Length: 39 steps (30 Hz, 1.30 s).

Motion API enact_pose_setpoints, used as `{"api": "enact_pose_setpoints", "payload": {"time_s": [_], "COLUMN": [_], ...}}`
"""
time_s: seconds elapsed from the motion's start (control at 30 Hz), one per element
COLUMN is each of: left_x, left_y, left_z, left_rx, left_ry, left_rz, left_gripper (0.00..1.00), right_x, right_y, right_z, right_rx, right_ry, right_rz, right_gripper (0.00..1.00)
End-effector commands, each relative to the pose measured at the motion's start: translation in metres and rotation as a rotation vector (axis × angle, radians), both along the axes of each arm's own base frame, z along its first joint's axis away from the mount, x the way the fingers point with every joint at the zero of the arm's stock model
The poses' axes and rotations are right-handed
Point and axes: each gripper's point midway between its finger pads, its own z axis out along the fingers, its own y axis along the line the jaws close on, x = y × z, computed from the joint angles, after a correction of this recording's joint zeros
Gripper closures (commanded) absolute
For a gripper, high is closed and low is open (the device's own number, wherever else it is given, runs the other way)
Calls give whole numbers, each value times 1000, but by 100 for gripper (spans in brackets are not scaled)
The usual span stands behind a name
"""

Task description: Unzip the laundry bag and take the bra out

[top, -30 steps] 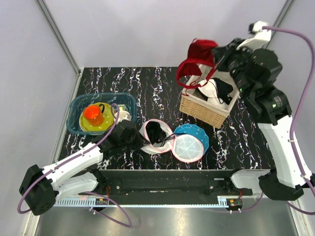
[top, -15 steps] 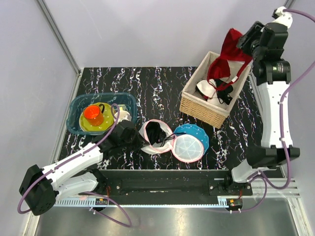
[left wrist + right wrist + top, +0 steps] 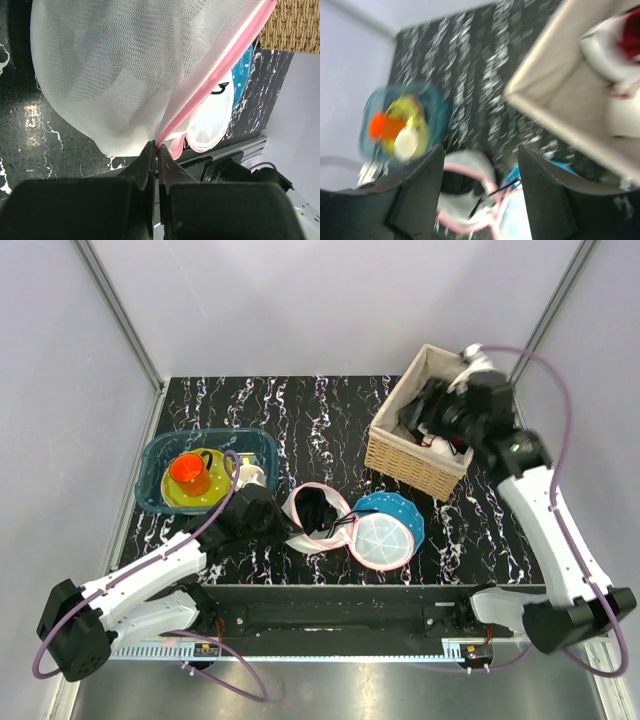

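The laundry bag (image 3: pixel 312 512) lies unzipped at the table's front centre, a white mesh drum with a pink zipper rim (image 3: pixel 220 65). One disc half (image 3: pixel 380 538) is folded out over a blue plate (image 3: pixel 398 508). Something dark shows inside the other half. My left gripper (image 3: pixel 268 512) is shut on the bag's edge, its tips (image 3: pixel 157 148) pinching mesh beside the rim. My right gripper (image 3: pixel 420 420) hovers open and empty over the wicker basket (image 3: pixel 412 466). A red piece of the bra (image 3: pixel 632 37) lies in the basket (image 3: pixel 560 100), on white cloth; the top view hides it behind the arm.
A blue bin (image 3: pixel 160 495) at the left holds a yellow-green plate, an orange cup (image 3: pixel 188 472) and a white item. The basket stands at the back right by the wall. The right wrist view is blurred by motion.
The right arm swung from high over the basket down to it, its gripper opened and the red bra dropped into the basket. The left arm and the bag stayed still.
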Motion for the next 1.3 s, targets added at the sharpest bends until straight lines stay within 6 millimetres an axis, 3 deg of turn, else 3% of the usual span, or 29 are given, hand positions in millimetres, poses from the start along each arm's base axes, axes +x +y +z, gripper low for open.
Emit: {"api": "enact_pose_setpoints", "payload": {"time_s": [0.0,0.03,0.07,0.1,0.13,0.17,0.33,0.63,0.73,0.8,0.83,0.93,1.0,1.03,1.07,1.1,1.13,1.2,1.23,1.27], "left_x": [8,9,10,11,11,11,10,12,11,9,9,8,9,9,9,9,9,8,12,13], "left_y": [-1,-1,-1,-1,-2,-3,-6,-2,1,1,0,0,3,3,4,5,6,7,10,12], "left_z": [15,14,14,13,13,11,6,14,12,10,10,12,15,16,17,19,19,19,18,16], "left_rx": [-20,-22,-25,-29,-28,-25,-12,-6,4,3,0,14,30,31,28,25,24,20,30,34], "left_ry": [-45,-47,-49,-45,-43,-34,-16,-44,-45,-38,-37,-35,-45,-49,-53,-54,-53,-47,-59,-59], "left_rz": [15,21,25,30,31,28,5,15,16,10,7,-8,-9,-8,-5,-1,1,9,31,38], "left_gripper": [100,100,100,100,100,100,100,100,100,100,100,100,100,100,100,100,100,100,100,100], "right_x": [-69,-81,-96,-116,-125,-131,-152,-121,-106,-97,-93,-86,-83,-82,-83,-83,-84,-92,-98,-105], "right_y": [107,123,133,163,170,173,210,235,236,241,240,245,248,249,248,246,245,238,234,231], "right_z": [-50,-62,-92,-97,-109,-135,-180,-231,-246,-249,-264,-282,-286,-286,-283,-277,-248,-221,-185,-171], "right_rx": [90,100,92,117,109,76,29,-56,-92,-96,-126,-166,-182,-189,-195,-192,-153,-109,-49,-28], "right_ry": [105,130,188,187,211,260,336,367,363,340,354,373,367,360,351,337,284,237,178,167], "right_rz": [316,358,377,454,464,460,534,480,431,421,402,404,419,428,434,437,437,445,462,476], "right_gripper": [35,37,38,37,38,38,41,41,34,25,23,23,39,88,100,100,100,100,100,100]}}
